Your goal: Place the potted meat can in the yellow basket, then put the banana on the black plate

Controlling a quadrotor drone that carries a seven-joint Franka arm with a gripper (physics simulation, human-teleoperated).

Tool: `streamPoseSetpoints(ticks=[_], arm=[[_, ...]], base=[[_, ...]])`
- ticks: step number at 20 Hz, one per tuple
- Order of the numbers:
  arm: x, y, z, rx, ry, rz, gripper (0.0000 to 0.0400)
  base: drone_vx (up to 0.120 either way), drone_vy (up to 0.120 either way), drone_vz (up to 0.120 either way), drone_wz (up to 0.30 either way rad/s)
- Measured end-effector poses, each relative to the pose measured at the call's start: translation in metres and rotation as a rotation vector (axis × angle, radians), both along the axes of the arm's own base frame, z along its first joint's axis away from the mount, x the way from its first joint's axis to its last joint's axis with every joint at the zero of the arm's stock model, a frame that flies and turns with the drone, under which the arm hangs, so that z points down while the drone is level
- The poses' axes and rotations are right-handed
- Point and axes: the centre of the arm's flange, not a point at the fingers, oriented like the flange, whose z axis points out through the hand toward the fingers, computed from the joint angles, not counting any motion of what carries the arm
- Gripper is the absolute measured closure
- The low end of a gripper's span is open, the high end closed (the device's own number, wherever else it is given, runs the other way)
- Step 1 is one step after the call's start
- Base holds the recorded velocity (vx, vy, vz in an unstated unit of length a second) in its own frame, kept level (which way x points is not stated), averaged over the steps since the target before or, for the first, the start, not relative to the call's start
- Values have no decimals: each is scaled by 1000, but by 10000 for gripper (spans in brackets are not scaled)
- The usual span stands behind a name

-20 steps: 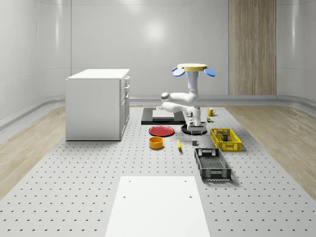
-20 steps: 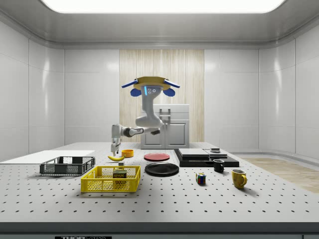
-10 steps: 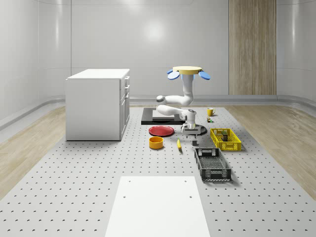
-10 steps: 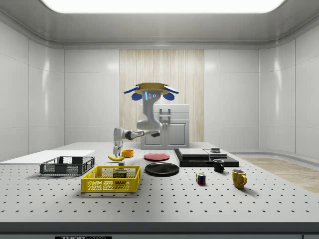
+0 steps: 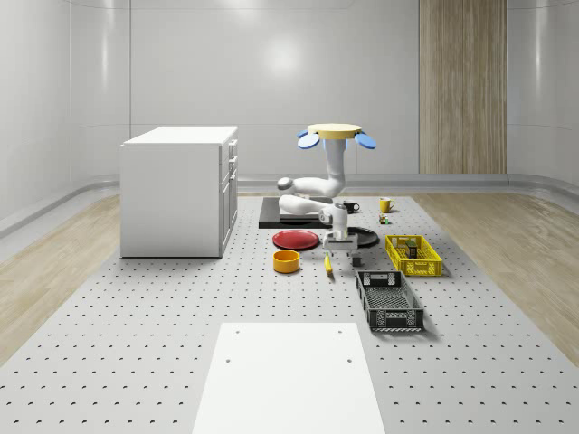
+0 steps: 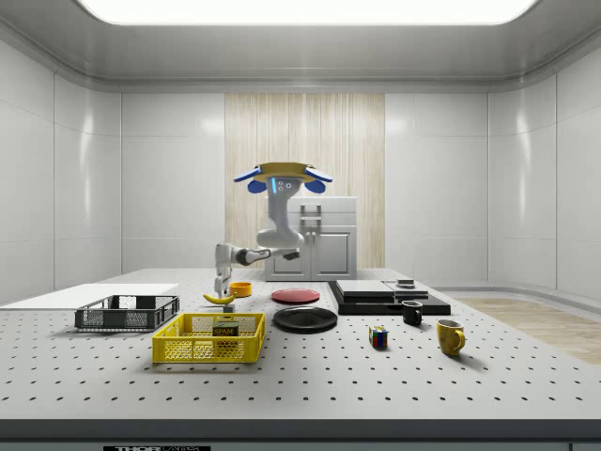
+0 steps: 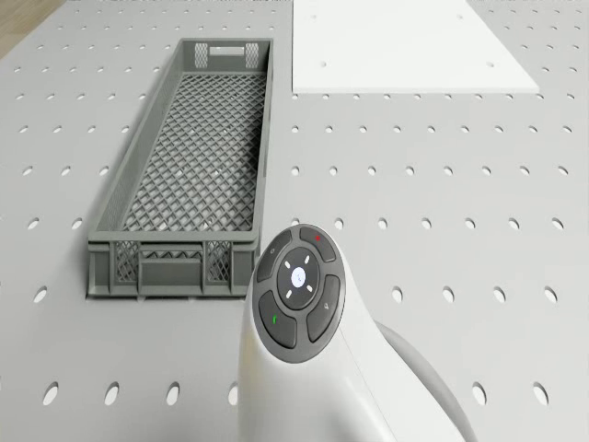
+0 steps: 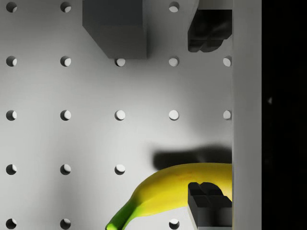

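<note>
- The yellow-bodied, blue-rotor drone [image 5: 331,135] has slid toward the whole-scene view's left over the last second and now hovers above the far part of the perforated grey worktop [image 5: 181,325], near the round red plate [image 5: 296,239].
- Its white arm has swung the claw [image 5: 337,246] away from the yellow mesh basket [image 5: 412,254] and down over the curved yellow banana [image 5: 327,263].
- In the side view the blue-labelled potted meat can [image 6: 224,329] already sits inside the basket, so I'd judge the first half done and the banana pick-up now under way.
- From the wrist view the claw's fingers stand wide apart, one dark pad [image 8: 208,203] overlapping the banana, the other clear of it; nothing is gripped.
- The round black plate [image 6: 304,319] waits just beside the basket in the side view.
- Whether the pad touches the fruit or hangs above it, I cannot tell; part of the banana is cut off in the wrist view.
</note>
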Motion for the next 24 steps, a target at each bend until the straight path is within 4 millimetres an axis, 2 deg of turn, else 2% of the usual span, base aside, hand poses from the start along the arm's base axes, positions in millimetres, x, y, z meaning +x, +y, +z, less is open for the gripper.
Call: streamPoseSetpoints(ticks=[2,10,12,17,24], arm=[[0,0,0,0,0,0,0],[0,0,0,0,0,0,0],[0,0,0,0,0,0,0],[0,0,0,0,0,0,0],[0,2,16,0,0,0,0]], base=[[120,-120,0,0],[0,-120,0,0],[0,0,0,0],[0,0,-104,0],[0,0,0,0]])
